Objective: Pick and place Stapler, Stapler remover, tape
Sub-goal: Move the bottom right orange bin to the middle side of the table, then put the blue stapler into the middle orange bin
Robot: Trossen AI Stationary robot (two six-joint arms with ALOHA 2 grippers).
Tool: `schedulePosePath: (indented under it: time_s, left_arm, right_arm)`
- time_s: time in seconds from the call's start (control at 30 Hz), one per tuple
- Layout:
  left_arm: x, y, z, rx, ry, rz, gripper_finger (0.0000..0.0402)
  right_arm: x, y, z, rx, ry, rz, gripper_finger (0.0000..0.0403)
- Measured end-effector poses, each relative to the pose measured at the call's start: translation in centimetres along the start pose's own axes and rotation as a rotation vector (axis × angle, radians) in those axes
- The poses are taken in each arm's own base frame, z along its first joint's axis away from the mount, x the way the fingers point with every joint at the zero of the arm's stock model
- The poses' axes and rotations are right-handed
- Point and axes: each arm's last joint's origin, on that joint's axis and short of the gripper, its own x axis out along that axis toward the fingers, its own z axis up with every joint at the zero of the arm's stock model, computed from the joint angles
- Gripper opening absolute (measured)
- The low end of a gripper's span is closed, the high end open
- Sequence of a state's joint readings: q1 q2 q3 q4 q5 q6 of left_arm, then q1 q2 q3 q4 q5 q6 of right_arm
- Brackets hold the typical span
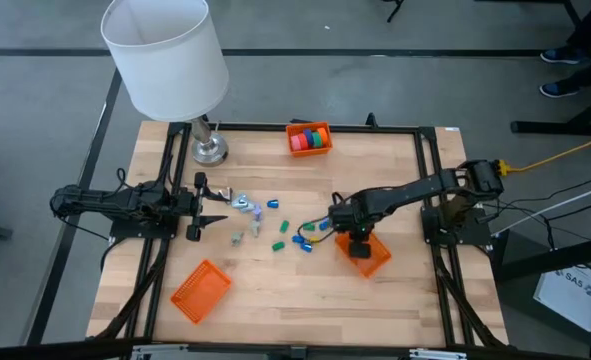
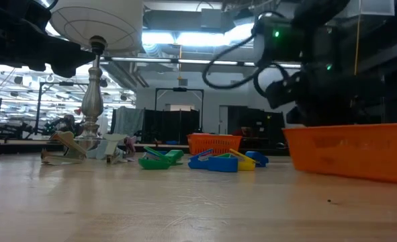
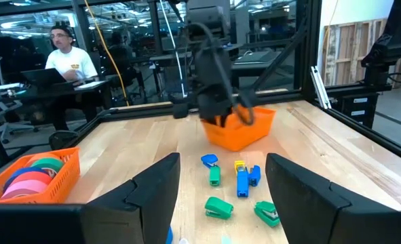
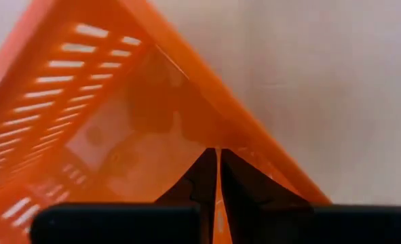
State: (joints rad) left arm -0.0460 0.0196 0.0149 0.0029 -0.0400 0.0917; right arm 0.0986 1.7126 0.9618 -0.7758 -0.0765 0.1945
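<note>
Several small blue, green and yellow staplers (image 1: pixel 300 238) (image 3: pixel 241 179) lie loose on the wood mid-table. Pale silvery and lilac pieces (image 1: pixel 245 205), maybe staple removers, lie left of them. Red, green and pink tape rolls (image 1: pixel 310 138) (image 3: pixel 34 177) sit in the far orange basket. My right gripper (image 1: pixel 350 237) (image 4: pixel 218 152) is shut, pointing down into the right orange basket (image 1: pixel 365 254) (image 3: pixel 241 130). My left gripper (image 1: pixel 207 207) (image 3: pixel 222 163) is open and level, left of the pale pieces, holding nothing. My right gripper points down with its shut fingertips (image 4: pixel 207 169) low inside the right orange basket, close beside an inner wall (image 4: pixel 186 115). I cannot tell whether they touch the wall or the floor. Nothing shows between the fingers.
A white-shaded lamp (image 1: pixel 165 55) stands on its metal base (image 1: pixel 210 150) at the far left. Another orange basket (image 1: pixel 202 290) lies near the table's near-left edge. Black frame rails (image 1: pixel 430 200) run along the table's sides. A person (image 3: pixel 68 64) sits beyond the table.
</note>
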Motion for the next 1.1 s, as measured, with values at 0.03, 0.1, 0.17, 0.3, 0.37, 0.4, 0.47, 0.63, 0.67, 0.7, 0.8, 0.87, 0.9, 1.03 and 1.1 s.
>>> schedulePosePath:
  time_s: [0.03, 0.1, 0.17, 0.3, 0.37, 0.4, 0.47, 0.63, 0.67, 0.7, 0.8, 0.87, 0.9, 1.03, 1.1]
  left_arm:
    - [0.0, 0.0, 0.0, 0.000, 0.000, 0.000, 0.0215]
    - [0.0, 0.0, 0.0, 0.000, 0.000, 0.000, 0.0215]
    - [0.0, 0.0, 0.0, 0.000, 0.000, 0.000, 0.0216]
    - [0.0, 0.0, 0.0, 0.000, 0.000, 0.000, 0.0216]
    - [0.0, 0.0, 0.0, 0.000, 0.000, 0.000, 0.0215]
    - [0.0, 0.0, 0.0, 0.000, 0.000, 0.000, 0.0215]
    - [0.0, 0.0, 0.0, 0.000, 0.000, 0.000, 0.0215]
    - [0.0, 0.0, 0.0, 0.000, 0.000, 0.000, 0.0216]
    - [0.0, 0.0, 0.0, 0.000, -0.001, 0.000, 0.0216]
    - [0.0, 0.0, 0.0, 0.000, 0.000, 0.000, 0.0215]
    - [0.0, 0.0, 0.0, 0.000, 0.000, 0.000, 0.0215]
    - [0.0, 0.0, 0.0, 0.000, 0.000, 0.000, 0.0216]
    - [0.0, 0.0, 0.0, 0.000, 0.000, 0.000, 0.0216]
    - [0.0, 0.0, 0.0, 0.000, -0.001, 0.000, 0.0216]
    - [0.0, 0.0, 0.0, 0.000, 0.000, 0.000, 0.0215]
  right_arm:
    - [0.1, -0.5, 0.0, 0.003, 0.000, -0.019, 0.0026]
    - [0.2, -1.5, -0.1, 0.004, 0.001, -0.056, 0.0026]
    - [0.3, -2.5, -0.1, 0.010, 0.002, -0.103, 0.0026]
    - [0.3, -5.0, -0.1, 0.010, -0.003, -0.228, 0.0026]
    - [0.2, -6.2, -0.1, 0.001, -0.001, -0.252, 0.0026]
    - [0.2, -6.6, -0.1, -0.011, -0.002, -0.249, 0.0025]
    - [0.0, -7.3, 0.0, -0.046, -0.005, -0.235, 0.0025]
    - [-1.5, -7.6, -0.2, -0.077, -0.056, -0.233, 0.0025]
    - [-1.9, -7.5, -0.3, -0.077, -0.066, -0.233, 0.0025]
    - [-2.4, -7.5, -0.4, -0.076, -0.078, -0.233, 0.0025]
    - [-3.9, -7.4, -0.2, -0.078, -0.128, -0.237, 0.0026]
    - [-4.6, -7.3, 0.0, -0.098, -0.154, -0.242, 0.0031]
    - [-5.0, -7.3, 0.1, -0.113, -0.167, -0.244, 0.0036]
    - [-6.2, -7.1, 0.3, -0.191, -0.204, -0.233, 0.0074]
    - [-6.6, -7.0, 0.5, -0.226, -0.219, -0.215, 0.0100]
